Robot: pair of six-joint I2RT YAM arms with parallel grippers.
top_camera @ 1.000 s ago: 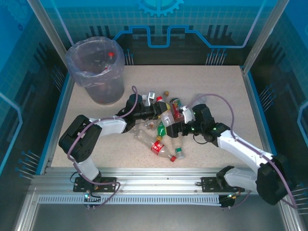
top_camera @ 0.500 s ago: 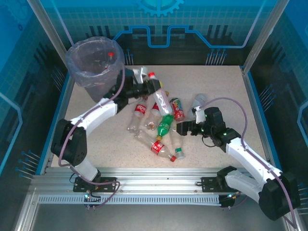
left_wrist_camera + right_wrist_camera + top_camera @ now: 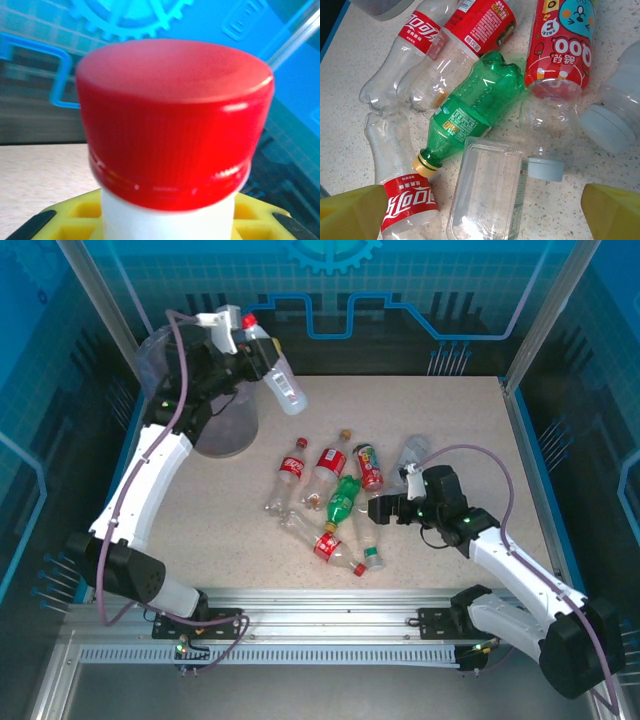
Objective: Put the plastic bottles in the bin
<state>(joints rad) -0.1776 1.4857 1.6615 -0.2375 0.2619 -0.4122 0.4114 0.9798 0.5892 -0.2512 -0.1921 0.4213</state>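
My left gripper (image 3: 246, 336) is raised beside the bin (image 3: 224, 428), shut on the neck of a clear plastic bottle (image 3: 279, 381) with a red cap (image 3: 175, 125). Its body slants down to the right, above the table. The yellow fingers (image 3: 82, 214) clamp just under the cap. Several plastic bottles lie in a pile mid-table (image 3: 330, 495): a green one (image 3: 472, 107), red-labelled ones (image 3: 407, 202) and a clear square one (image 3: 487, 197). My right gripper (image 3: 384, 508) hovers open at the pile's right edge, its fingertips (image 3: 615, 212) on either side of the square bottle.
The bin stands in the table's far-left corner, partly behind my left arm. Blue panels and aluminium posts (image 3: 540, 315) wall the table in. Bare tabletop lies far right (image 3: 470, 420) and front left (image 3: 200, 540).
My left arm has lifted the red-capped bottle out of the pile and swung it up and left to the bin. My right gripper drew back to the right, then held still.
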